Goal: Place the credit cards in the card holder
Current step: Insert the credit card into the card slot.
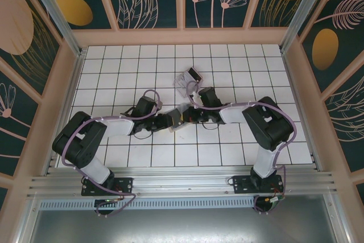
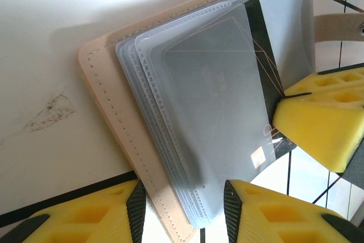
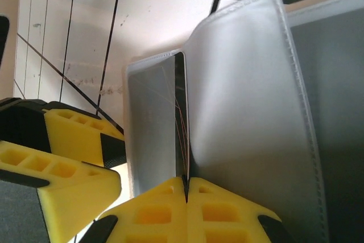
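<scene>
Card point(image 3: 181, 118) lies mostly inside the left clear sleeve of the holder in the right wrist view, with a dark strip showing at the centre. In the left wrist view you see most of the card point(image 2: 264, 55) behind a sleeve, with a dark strip showing at the upper right. The right gripper point(image 3: 186, 189) is clamped on the card's edge, its yellow fingers pressed together at the bottom centre. The holder point(image 2: 108, 101) is tan with a stitched border and runs diagonally from the upper right to the bottom centre. Its lower corner sits between the fingers of the left gripper point(image 2: 182, 203), which clamps it. In the top view the holder point(image 1: 175, 119) lies at mid-frame where both arms meet. Loose cards point(image 1: 191, 76) rest on the tiled table point(image 1: 142, 61) just above, apart from the grippers.
</scene>
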`<state>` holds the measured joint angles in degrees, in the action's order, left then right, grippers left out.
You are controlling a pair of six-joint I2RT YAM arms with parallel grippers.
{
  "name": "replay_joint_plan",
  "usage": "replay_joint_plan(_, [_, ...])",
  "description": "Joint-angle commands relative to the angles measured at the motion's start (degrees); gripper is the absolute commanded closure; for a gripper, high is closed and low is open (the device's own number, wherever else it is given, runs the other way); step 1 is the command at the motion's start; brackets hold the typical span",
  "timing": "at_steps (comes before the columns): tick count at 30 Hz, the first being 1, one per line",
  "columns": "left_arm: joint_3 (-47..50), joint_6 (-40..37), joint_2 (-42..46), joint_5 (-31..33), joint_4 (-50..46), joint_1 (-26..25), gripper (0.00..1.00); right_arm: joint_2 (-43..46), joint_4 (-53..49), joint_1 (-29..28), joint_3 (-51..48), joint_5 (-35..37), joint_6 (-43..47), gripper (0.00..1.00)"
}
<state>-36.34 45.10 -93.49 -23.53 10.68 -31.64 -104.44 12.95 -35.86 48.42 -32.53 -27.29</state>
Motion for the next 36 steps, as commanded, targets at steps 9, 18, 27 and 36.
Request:
replay_joint_plan(9, [-0.1,-1.9,-3.9,4.6,1.9,-1.1,0.56,-0.4,-8.5,-5.2,1.9,7.2,3.1,0.92])
replay_joint_plan(18, [-5.6,-6.8,2.3,14.4,-10.6,-0.9,0.53,6.6,-12.7,-2.3,1.6,11.5,4.8,0.66])
replay_joint_plan(27, [-16.6,-13.8,0.6,19.2,-15.5,3.8,0.52,13.3,-12.8,2.1,-3.7,14.0,2.3,0.63])
replay_joint_plan(36, [-25.8,-18.3,-13.1,9.3,-14.0,4.0,0.57,14.0,-10.3,4.2,-9.4,14.8,-1.4,0.64])
